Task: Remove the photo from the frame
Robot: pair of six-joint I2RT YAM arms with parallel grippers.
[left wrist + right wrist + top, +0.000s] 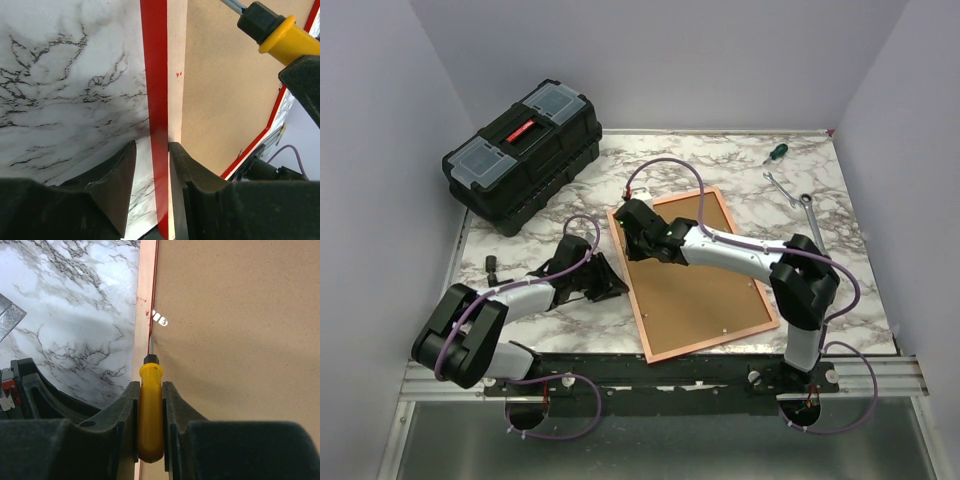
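The red frame (642,320) lies face down on the marble table, with its brown backing board (695,280) facing up. The photo is hidden under the board. My left gripper (610,280) is at the frame's left edge. In the left wrist view its jaws (152,150) are open and straddle the red edge (156,75), with a gap on the outer side. My right gripper (632,222) is over the frame's far left corner. It is shut on a yellow-handled screwdriver (150,410). The screwdriver's tip rests at the board's edge beside a small white tab (160,318).
A black toolbox (525,155) stands at the back left. A green-handled screwdriver (776,153) and two wrenches (782,186) lie at the back right. A small black part (492,265) lies near the table's left edge.
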